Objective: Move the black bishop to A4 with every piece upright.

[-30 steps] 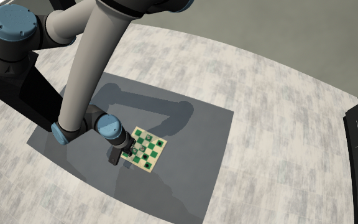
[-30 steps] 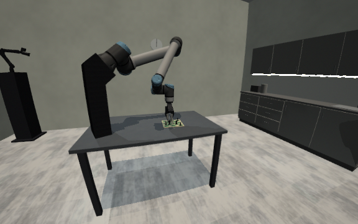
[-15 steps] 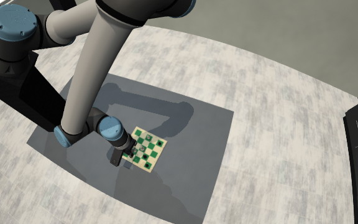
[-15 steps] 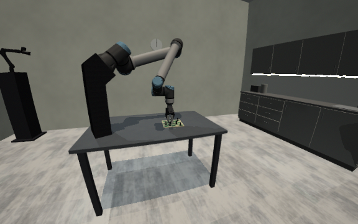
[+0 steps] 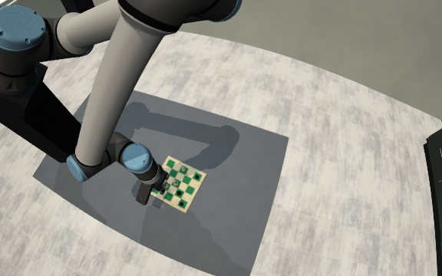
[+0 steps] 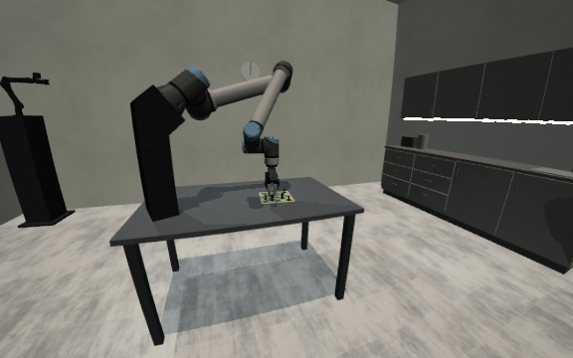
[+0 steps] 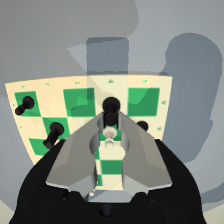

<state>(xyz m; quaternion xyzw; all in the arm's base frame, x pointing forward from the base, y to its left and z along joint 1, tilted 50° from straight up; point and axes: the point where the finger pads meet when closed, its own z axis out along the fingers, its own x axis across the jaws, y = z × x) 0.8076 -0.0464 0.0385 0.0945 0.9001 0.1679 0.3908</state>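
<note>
Pincer: clamped on the round-headed black bishop, plain in wrist view.
Top view: green-and-cream chessboard; grip hidden.

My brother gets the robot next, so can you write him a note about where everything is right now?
Gripper: shut on the black bishop with the round head, holding it between the grey fingers.
Board: the small green-and-cream chessboard lies on the dark grey table. The gripper hangs over the board's edge nearest the arm.
Other pieces: black ones and pale ones stand upright on their squares, as far as the views show.
Done: bishop grasped.
Left: confirm which square is A4 (the edge letters are too small to read), set the bishop upright fully inside it, open, back away without touching neighbours.
</note>
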